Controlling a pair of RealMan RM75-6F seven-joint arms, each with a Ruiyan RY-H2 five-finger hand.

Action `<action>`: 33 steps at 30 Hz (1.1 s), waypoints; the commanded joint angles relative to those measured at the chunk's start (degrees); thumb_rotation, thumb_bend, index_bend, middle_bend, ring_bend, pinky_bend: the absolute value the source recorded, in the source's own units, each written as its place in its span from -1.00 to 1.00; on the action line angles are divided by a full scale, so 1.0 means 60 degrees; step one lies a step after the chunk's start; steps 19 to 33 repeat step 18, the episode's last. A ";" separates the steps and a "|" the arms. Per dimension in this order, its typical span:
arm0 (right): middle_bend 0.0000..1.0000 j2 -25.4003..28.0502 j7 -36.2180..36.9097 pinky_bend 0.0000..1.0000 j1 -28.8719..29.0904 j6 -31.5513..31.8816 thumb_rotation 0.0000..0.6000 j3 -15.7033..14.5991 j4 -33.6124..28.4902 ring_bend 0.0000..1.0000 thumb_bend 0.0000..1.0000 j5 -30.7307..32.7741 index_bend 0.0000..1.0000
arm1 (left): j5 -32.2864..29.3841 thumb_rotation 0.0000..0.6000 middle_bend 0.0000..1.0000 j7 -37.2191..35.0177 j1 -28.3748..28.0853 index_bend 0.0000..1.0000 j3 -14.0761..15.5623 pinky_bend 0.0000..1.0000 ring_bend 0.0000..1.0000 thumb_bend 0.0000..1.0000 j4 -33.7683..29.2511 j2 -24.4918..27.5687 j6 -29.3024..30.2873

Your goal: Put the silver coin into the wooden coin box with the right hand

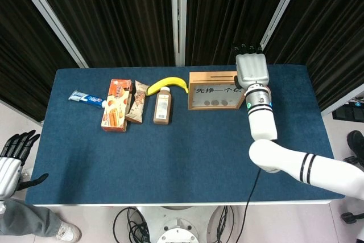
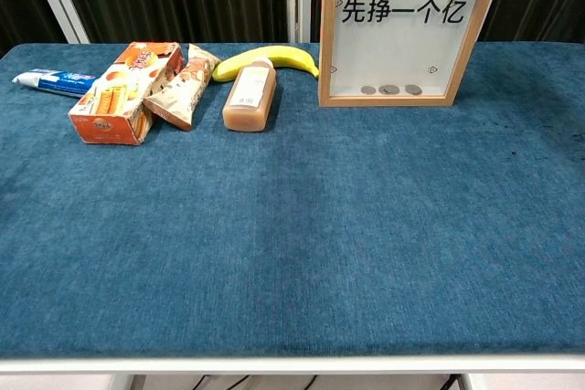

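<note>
The wooden coin box (image 1: 213, 90) stands upright at the back of the blue table, its glass front with Chinese lettering facing me (image 2: 407, 29). Three silver coins (image 2: 390, 89) lie in a row on its floor behind the glass. My right hand (image 1: 252, 68) hovers just beyond the box's right end, back of the hand up, dark fingertips (image 1: 248, 46) pointing away. I see nothing held in it. My left hand (image 1: 12, 155) hangs off the table's front left corner with its fingers spread. The chest view shows neither hand.
Left of the box lie a banana (image 1: 168, 83), a brown drink bottle (image 1: 162, 105), a snack packet (image 1: 137, 101), an orange carton (image 1: 116, 104) and a toothpaste tube (image 1: 86, 98). Black curtains with metal posts close off the back.
</note>
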 commanded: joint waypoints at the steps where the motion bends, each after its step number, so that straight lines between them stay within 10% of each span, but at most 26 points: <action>1: -1.00 0.1605 0.1386 -1.00 -0.1635 0.0490 1.00 -0.0494 -0.2085 -1.00 -0.34 -0.2155 -1.00 | -0.0020 1.00 -1.00 0.0111 0.0021 -0.96 -0.0018 -1.00 -1.00 -0.75 -0.0075 0.0029 0.0031; 6: -1.00 0.2541 0.3636 -1.00 -0.4444 0.2069 1.00 -0.2207 -0.3329 -1.00 -0.35 -0.6863 -1.00 | -0.0099 1.00 -1.00 0.0403 0.0046 -0.96 -0.0083 -1.00 -1.00 -0.75 -0.0244 0.0077 0.0070; 11: -1.00 0.1993 0.6484 -1.00 -0.7202 0.4157 1.00 -0.4270 -0.1618 -1.00 -0.42 -1.0915 -1.00 | -0.0205 1.00 -1.00 0.1015 0.0095 -0.96 -0.0167 -1.00 -1.00 -0.75 -0.0442 0.0095 0.0129; 18: -1.00 0.0741 0.8419 -1.00 -0.8978 0.5228 1.00 -0.5077 0.0792 -1.00 -0.45 -1.1958 -1.00 | -0.0363 1.00 -1.00 0.1589 0.0121 -0.96 -0.0263 -1.00 -1.00 -0.75 -0.0573 0.0060 0.0107; 33: -1.00 0.0741 0.8419 -1.00 -0.8978 0.5228 1.00 -0.5077 0.0792 -1.00 -0.45 -1.1958 -1.00 | -0.0363 1.00 -1.00 0.1589 0.0121 -0.96 -0.0263 -1.00 -1.00 -0.75 -0.0573 0.0060 0.0107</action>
